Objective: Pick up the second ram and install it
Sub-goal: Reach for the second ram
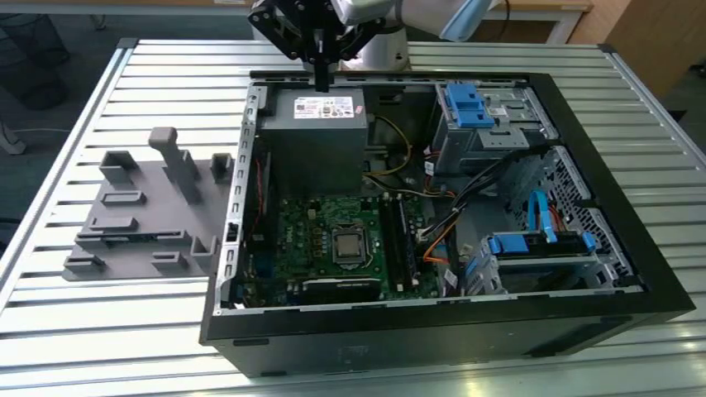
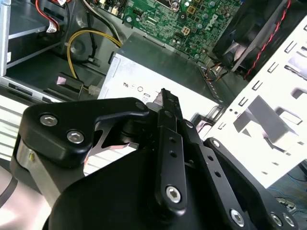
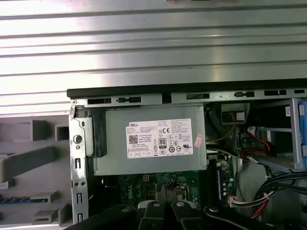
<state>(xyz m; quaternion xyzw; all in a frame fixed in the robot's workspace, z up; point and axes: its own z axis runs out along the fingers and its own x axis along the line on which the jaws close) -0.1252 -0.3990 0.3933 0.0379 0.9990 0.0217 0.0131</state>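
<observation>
first wrist view: the black two-fingered claw (image 3: 166, 194) is clenched on nothing, over the grey metal power supply box (image 3: 151, 143). farther off, the thin blue-green ram stick (image 3: 21, 199) sits edge-up in the grey plastic holder (image 3: 29, 163), its long axis pointing toward the black computer case (image 3: 144, 90).

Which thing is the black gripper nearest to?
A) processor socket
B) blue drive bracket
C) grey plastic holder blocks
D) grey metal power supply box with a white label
D: in the exterior view the black gripper hangs over the labelled end of the grey metal power supply box.
</observation>
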